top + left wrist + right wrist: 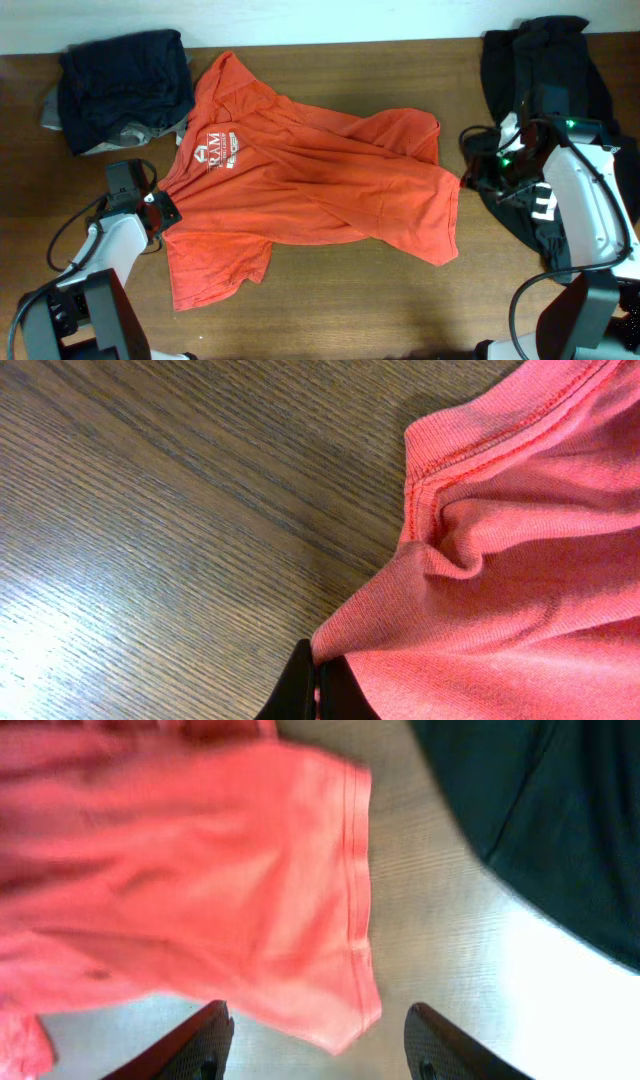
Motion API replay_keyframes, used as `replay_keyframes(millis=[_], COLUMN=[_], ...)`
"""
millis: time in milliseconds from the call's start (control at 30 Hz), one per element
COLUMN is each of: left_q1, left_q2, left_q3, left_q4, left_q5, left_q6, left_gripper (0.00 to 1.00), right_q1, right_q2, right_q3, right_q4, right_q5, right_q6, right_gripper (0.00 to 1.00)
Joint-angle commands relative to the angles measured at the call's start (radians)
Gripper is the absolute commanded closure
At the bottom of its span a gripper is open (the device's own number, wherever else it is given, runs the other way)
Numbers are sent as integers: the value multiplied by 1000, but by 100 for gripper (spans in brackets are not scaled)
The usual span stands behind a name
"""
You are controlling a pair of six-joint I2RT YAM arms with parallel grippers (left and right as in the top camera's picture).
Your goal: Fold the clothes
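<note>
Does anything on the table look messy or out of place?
The red-orange T-shirt lies rumpled and slanted on the table, heavily creased through its middle rather than spread flat. The left pincer pinches its edge; the right pincer stands open.

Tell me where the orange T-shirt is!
In the overhead view the orange T-shirt lies spread across the middle of the table, between the dark navy pile at far left and the black garment at right.
</note>
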Motion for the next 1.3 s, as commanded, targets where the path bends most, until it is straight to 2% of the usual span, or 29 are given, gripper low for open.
replay_keyframes(millis=[0,133,300,567,833,967,1267], left_q1=[8,8,8,8,8,8,8], left_q2=[1,1,1,1,1,1,1], left_q3=[22,22,22,22,22,22,22], left_q4=[-1,-1,5,10,10,10,10], left_q5=[-21,-10,-9,32,32,32,32], left_q6=[16,16,16,16,16,16,16], left_gripper=[99,99,99,99,99,99,99], right_q1=[1,1,2,31,36,49,66], right_q2=[-19,-19,-19,-19,-19,-19,-12], right_q3=[-53,-143,-288,-459,-490,-502,-512], right_q4=[-11,21,111,266,297,323,341], right_q5=[-23,-23,-23,-23,-18,-19,-19], right_q6=[3,6,34,69,83,84,91], right_gripper=[40,41,50,52,53,61,89])
